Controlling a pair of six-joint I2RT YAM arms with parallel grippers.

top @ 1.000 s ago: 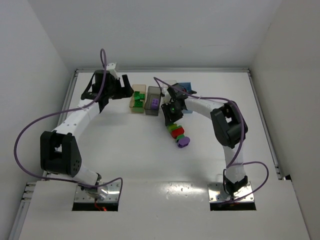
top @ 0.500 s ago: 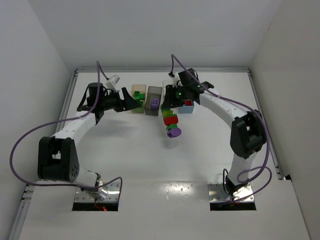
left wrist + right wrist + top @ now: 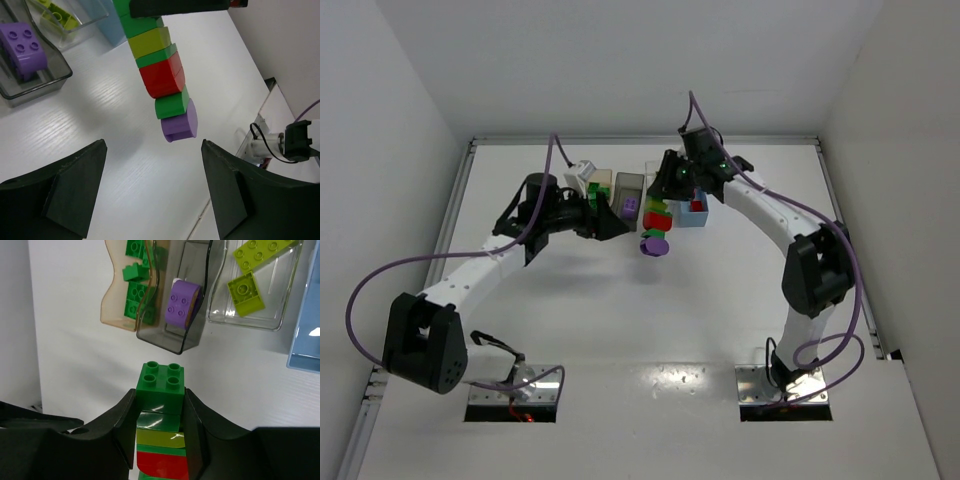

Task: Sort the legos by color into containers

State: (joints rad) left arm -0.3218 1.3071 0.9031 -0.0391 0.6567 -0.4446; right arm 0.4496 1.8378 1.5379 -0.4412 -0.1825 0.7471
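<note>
Above the white worktop (image 3: 620, 320), near the smoky grey translucent bin (image 3: 195, 337), a stuck-together column of green, lime, red and purple studded plastic bricks (image 3: 161, 75) hangs clamped at its top in the right pincer (image 3: 160, 402). It seems offered to the left pincer (image 3: 154, 147), spread wide and empty, so one brick can be pulled off.

White table (image 3: 620, 320): matte, faint wood grain visible in left wrist view, soft grey shadows across middle. Silver metal rail (image 3: 640, 141) along far edge; side rail (image 3: 445, 215) down left edge. Plain white walls (image 3: 640, 60) at left, back, right. Glossy white panel (image 3: 650, 385) spans near edge, faint reflections.
</note>
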